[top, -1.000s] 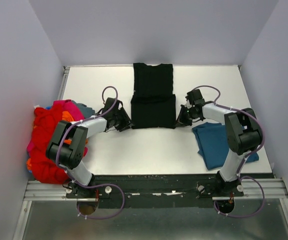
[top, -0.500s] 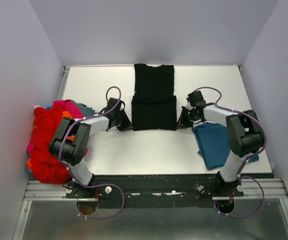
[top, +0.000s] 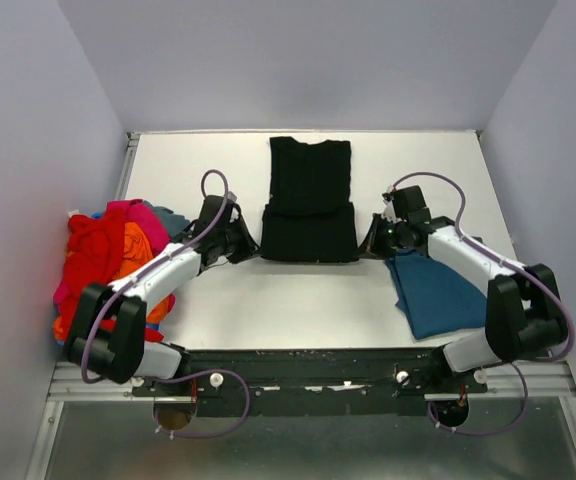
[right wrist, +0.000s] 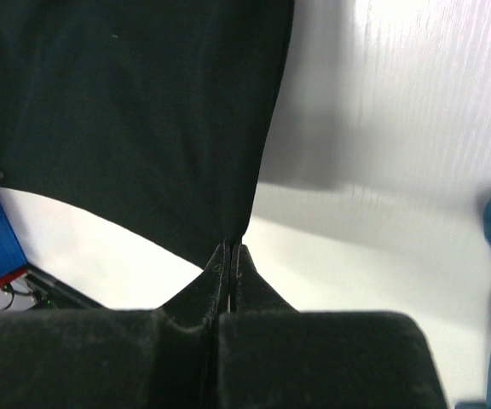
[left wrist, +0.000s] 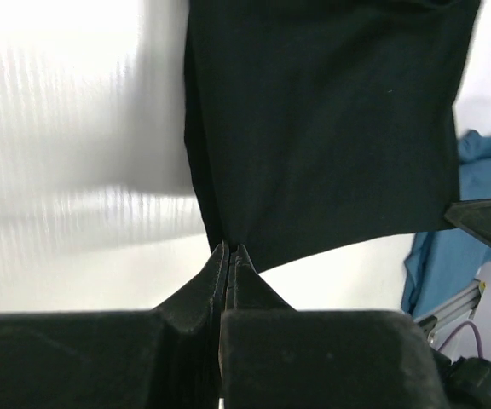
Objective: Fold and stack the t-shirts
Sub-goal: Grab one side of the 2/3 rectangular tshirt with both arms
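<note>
The black t-shirt (top: 309,198) lies in the middle of the table, its near part doubled over the rest; no print shows. My left gripper (top: 252,243) is shut on its near left corner (left wrist: 228,241). My right gripper (top: 370,241) is shut on its near right corner (right wrist: 239,230). Both hold the near hem stretched between them, lifted a little off the table. A folded teal-blue t-shirt (top: 444,289) lies at the near right, beside the right arm. A heap of red, orange and pink t-shirts (top: 103,275) sits at the left edge.
The white table (top: 298,300) is walled by grey panels on the left, back and right. The black rail (top: 348,365) with the arm bases runs along the near edge. The teal shirt also shows in the left wrist view (left wrist: 446,256).
Both grippers have drawn the black shirt's near hem toward the near edge and a little outward. The folded part now reaches lower on the table.
</note>
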